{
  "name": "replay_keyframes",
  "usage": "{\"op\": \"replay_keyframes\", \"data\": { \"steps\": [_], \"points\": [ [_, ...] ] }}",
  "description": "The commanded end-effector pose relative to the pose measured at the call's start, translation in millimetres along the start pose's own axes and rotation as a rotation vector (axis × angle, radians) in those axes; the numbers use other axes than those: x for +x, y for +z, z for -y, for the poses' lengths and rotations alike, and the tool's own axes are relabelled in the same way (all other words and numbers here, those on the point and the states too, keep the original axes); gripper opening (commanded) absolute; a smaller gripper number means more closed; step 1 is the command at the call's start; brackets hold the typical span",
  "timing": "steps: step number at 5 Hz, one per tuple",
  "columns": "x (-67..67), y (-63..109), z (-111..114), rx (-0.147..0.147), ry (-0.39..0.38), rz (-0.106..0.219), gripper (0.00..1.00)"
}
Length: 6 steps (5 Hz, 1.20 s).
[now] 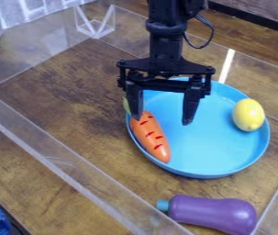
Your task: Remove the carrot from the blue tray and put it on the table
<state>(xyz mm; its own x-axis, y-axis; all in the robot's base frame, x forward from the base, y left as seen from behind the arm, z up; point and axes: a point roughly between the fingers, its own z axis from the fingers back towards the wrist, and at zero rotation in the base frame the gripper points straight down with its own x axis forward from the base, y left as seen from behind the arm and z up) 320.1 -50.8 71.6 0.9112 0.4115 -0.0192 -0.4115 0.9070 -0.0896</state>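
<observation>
The gripper [161,108] is being held over the blue tray [221,156], fingers [189,108] spread wide and pointing down, with nothing gripped between them. The carrot [151,136] is lying at the tray's left rim (leafy end beside the left finger), while a lemon [248,114] is resting opposite and an eggplant [212,213] is lying on the table [55,101].

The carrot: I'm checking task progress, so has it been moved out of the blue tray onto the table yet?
No, the carrot lies inside the blue tray near its left rim, under the open gripper.
</observation>
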Motion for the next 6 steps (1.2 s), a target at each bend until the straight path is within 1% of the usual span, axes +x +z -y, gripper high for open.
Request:
{"op": "replay_keyframes", "data": {
  "steps": [1, 3, 4, 5, 6],
  "points": [
    [5.2, 11.4, 5, -0.020, 0.031, 0.063, 1.00],
    [8.0, 1.5, 6, -0.009, 0.106, 0.089, 1.00],
    [8.2, -2.9, 6, -0.001, 0.128, 0.098, 1.00],
    [5.8, -0.5, 8, 0.008, 0.122, 0.100, 1.00],
    [7.0, 8.1, 4, 0.025, 0.100, 0.103, 1.00]
  ]
}}
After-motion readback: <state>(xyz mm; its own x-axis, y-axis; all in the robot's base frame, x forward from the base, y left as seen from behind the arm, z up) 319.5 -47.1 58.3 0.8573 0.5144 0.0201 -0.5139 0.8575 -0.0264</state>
